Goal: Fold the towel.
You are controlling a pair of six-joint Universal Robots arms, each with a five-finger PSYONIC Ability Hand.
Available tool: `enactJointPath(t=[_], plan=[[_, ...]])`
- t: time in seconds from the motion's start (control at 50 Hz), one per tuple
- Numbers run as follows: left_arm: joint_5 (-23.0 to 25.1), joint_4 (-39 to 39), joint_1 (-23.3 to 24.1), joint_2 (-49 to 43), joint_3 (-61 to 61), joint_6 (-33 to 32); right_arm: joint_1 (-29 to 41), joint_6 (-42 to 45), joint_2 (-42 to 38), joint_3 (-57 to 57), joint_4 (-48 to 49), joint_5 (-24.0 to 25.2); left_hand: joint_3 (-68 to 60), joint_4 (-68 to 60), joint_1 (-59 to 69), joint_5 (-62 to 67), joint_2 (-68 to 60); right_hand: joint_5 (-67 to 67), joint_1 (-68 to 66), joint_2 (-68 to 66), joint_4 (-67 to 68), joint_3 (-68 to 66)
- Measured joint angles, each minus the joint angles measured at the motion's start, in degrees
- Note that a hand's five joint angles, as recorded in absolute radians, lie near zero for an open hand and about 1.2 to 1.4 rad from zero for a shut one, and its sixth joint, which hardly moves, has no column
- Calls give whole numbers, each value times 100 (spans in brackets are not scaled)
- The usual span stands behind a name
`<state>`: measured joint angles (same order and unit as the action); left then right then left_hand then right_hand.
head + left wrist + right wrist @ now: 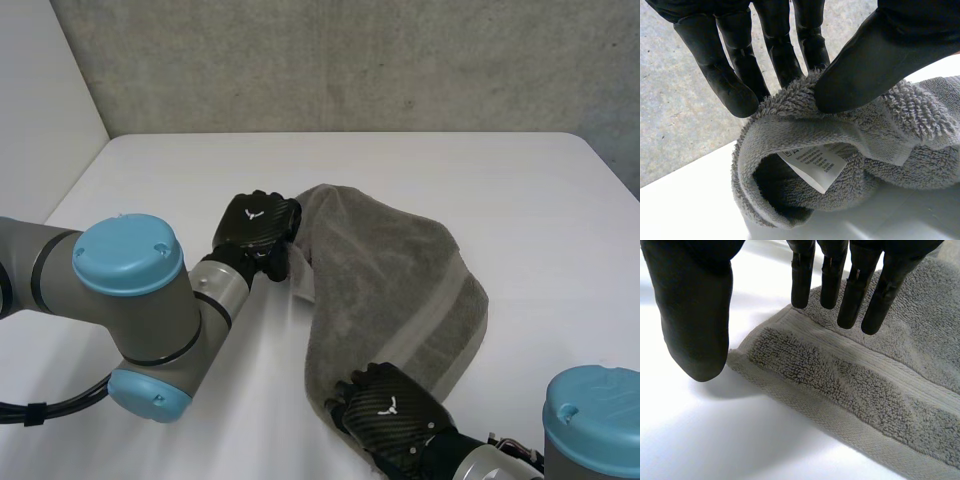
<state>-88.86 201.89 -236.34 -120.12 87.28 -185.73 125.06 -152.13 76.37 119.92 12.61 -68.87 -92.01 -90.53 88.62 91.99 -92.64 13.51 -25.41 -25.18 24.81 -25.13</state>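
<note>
We see the grey towel (395,275) lying bunched on the white table (520,200), slanting from mid-frame to lower centre. Left of centre, the left hand (258,225) pinches its far end between thumb and fingers. At lower centre, the right hand (392,405) holds straight fingers over the near banded corner, gripping nothing.

A small white tag (815,167) is sewn inside a fold of the grey towel (900,135), just below the thumb of the left hand (880,55). It carries a small boxed sign and several lines of fine dark print, too small to read. In the head view each black hand has a white emblem on its back, a forked mark with no letters: one (254,213) on the left hand at the towel's far end, one on the right hand (390,420) at its near end.
</note>
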Motion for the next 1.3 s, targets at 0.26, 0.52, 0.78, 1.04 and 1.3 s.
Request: enactJointPath(t=[0.26,0.52,0.78,1.04,1.3], plan=[[0,0,0,0,0,-3,53,0,-467,-269,180,-35,0,0,0,0,0,416,-91,-132,231,-180],[0,0,0,-2,0,0,47,8,-601,-424,268,-109,0,0,0,0,0,426,-522,-523,579,-553],[0,0,0,1,0,2,63,9,-603,-624,299,-163,0,0,0,-1,0,783,-584,-537,613,-579],[0,0,0,6,1,1,72,20,-727,-800,296,-176,0,0,0,0,0,1610,-1418,-1453,1506,-1480],[0,0,0,12,8,1,65,13,-815,-822,282,-182,0,0,0,0,0,4600,-4501,-4406,4437,-4368]])
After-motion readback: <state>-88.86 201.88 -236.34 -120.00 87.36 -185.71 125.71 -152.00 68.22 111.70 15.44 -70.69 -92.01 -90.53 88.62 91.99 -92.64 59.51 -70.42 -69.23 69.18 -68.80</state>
